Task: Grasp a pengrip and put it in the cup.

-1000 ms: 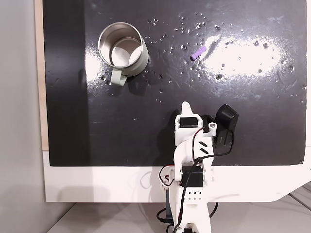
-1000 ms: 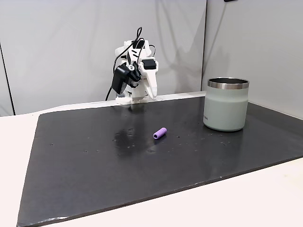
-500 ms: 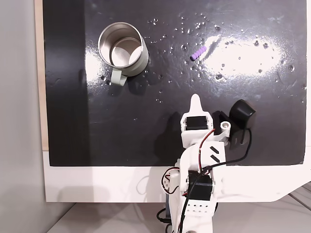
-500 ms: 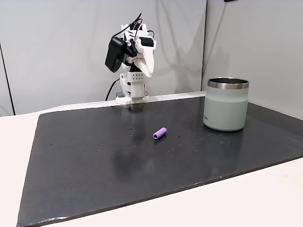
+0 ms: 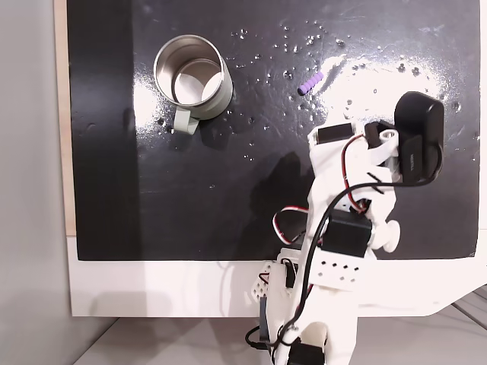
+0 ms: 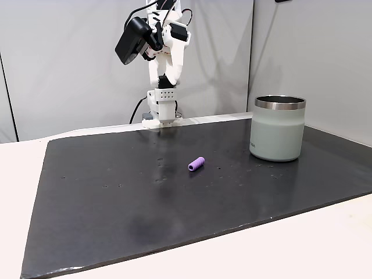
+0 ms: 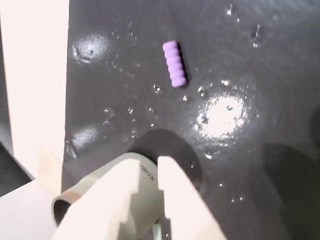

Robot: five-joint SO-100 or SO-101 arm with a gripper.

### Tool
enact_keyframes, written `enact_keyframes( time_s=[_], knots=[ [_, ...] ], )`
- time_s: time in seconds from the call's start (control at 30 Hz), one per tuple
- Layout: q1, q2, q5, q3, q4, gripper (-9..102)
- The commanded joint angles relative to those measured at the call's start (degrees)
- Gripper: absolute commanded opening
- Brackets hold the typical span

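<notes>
Cup (image 5: 194, 78): one, stainless steel, upright and open-topped on the black mat (image 5: 228, 205); toward the upper left in the top-down fixed view, pale grey-green handle pointing down-frame; at the right in the side fixed view (image 6: 278, 128).
Pengrip (image 5: 310, 82): one, light purple, ribbed, lying on its side on the mat; to the right of the cup and well apart from it in the top-down fixed view; near mid-mat, left of the cup, in the side fixed view (image 6: 196, 164); in the upper middle of the wrist view (image 7: 174, 63).
Gripper (image 7: 148, 170): one, white, at the bottom edge of the wrist view, fingers fully closed, nothing held; above the mat, clear of the pengrip.
Arm (image 6: 161, 58): one, white, raised high over the far edge of the mat in the side fixed view; right of centre in the top-down fixed view (image 5: 338, 228).
Wrist camera (image 5: 417, 137): one, black, at the arm's upper right in the top-down fixed view.
</notes>
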Motion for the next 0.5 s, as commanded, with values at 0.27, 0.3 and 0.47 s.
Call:
enact_keyframes(
  time_s=[0.27, 0.3, 0.47],
  knots=[
    [2.8, -27.1, -8.3, -21.4, 2.2, 1],
    [2.8, -28.8, -8.7, -22.6, 2.3, 2],
    [2.0, -38.0, -9.4, -29.6, 4.7, 6]
  ],
)
